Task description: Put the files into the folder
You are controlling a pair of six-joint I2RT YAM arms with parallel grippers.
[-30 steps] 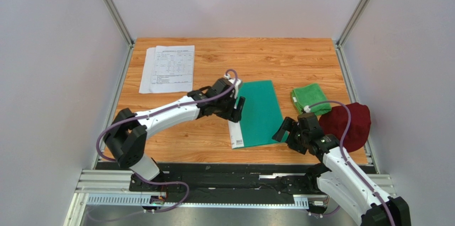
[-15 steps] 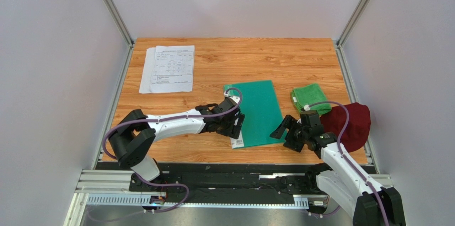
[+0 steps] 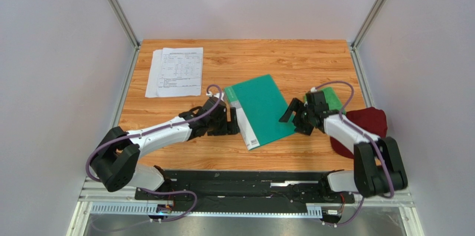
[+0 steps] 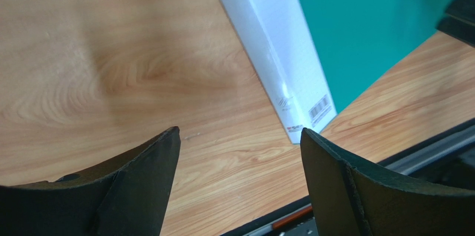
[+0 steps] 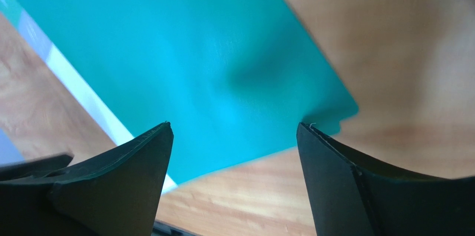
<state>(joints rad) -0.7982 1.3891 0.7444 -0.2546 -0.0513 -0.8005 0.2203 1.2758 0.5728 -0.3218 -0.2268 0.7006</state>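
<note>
Both gape empty: left claw beside folder spine, right claw over its opposite edge.

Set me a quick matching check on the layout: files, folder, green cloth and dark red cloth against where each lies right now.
Things:
1. files
2. folder
3. green cloth
4. dark red cloth

Places:
A. at the right edge of the table
B. far left corner
C. middle, lying flat and askew
D. just right of the folder's far corner, partly covered by the right arm

Pairs: 1-B, 2-C, 3-D, 4-A
</note>
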